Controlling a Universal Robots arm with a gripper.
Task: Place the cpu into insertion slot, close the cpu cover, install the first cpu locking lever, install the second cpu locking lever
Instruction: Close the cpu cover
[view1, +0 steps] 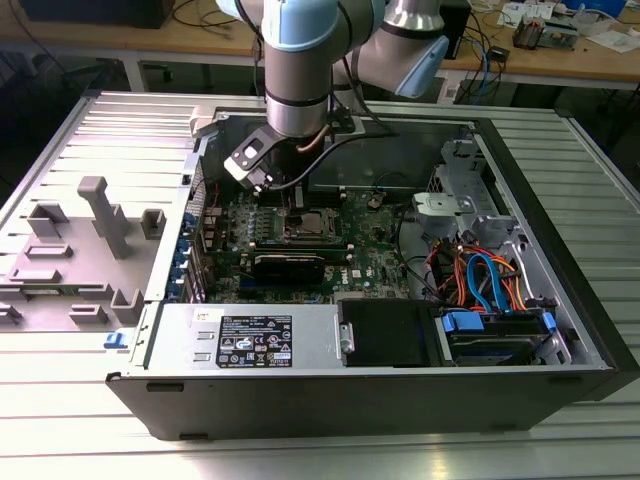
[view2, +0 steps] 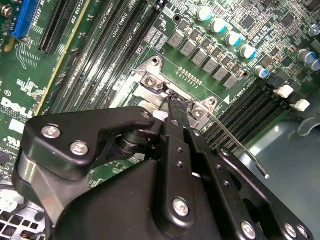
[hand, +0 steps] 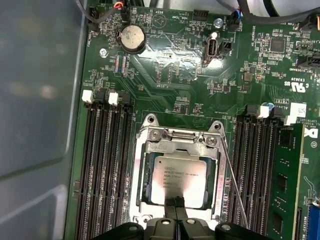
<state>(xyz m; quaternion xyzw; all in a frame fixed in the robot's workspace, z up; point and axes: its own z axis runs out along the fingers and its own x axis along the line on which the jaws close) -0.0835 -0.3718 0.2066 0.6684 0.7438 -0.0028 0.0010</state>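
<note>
The cpu (hand: 179, 175), a silver-grey square chip, lies flat in the insertion slot (hand: 134, 176) on the green board. The cpu cover (hand: 176, 145), a silver frame plate, lies down around the chip. My gripper (hand: 176, 204) is shut with nothing between its fingers, and its tips rest at the chip's edge on the side away from the cover's hinge screws. In the second wrist view the gripper (view2: 172, 107) sits right over the socket bracket. A thin locking lever (hand: 234, 185) runs beside the socket and angles away from it, its free end (view2: 266, 175) over the memory slots. In the exterior view the arm hangs over the socket (view1: 308, 226).
Black memory slots (hand: 105, 170) flank the socket on both sides, with a green module (hand: 289, 175) in one. A black card (view1: 288, 266), the power supply (view1: 250, 336) and a drive bay with cables (view1: 480, 285) fill the open case. Grey fixtures (view1: 100, 220) stand on the exterior view's left.
</note>
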